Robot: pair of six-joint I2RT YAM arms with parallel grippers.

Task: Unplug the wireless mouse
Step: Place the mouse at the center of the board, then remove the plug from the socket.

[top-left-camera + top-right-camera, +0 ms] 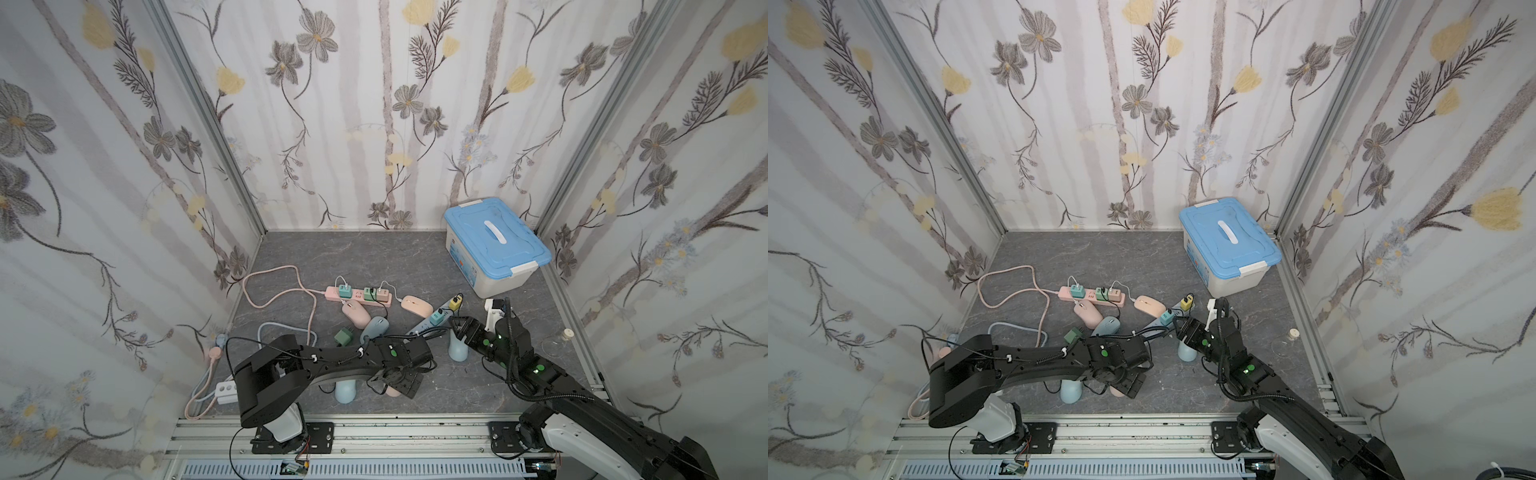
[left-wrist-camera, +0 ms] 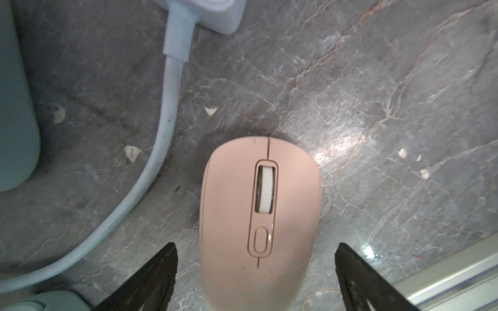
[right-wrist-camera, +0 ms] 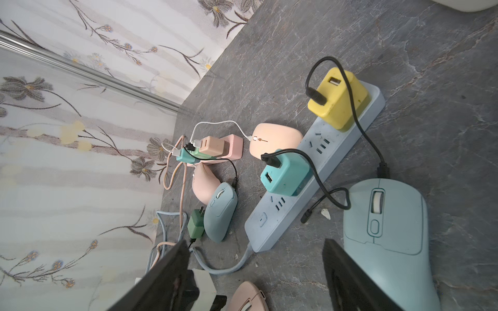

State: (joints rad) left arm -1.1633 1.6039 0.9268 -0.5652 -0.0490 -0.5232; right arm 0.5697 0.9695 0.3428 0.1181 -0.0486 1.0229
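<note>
Pink mouse (image 2: 231,204) sits cable-free at the table's (image 1: 374,257) 6 o'clock edge, left gripper (image 2: 256,245) spread wide either side, gripping nothing. My guess: parked clear of the blue power strip (image 3: 328,145). Right gripper (image 3: 254,242), at its 2 o'clock, hangs open and empty beside the blue mouse (image 3: 388,229).

Both the left arm (image 1: 328,359) and right arm (image 1: 582,405) are matte black with rounded white base housings (image 1: 286,424). Thin black cables (image 1: 509,365) loop along them, pinned by white clips (image 1: 314,357); round green lights (image 1: 393,353) mark joints. The left hand (image 2: 256,243) has black wedge-shaped fingers (image 2: 153,277).
</note>
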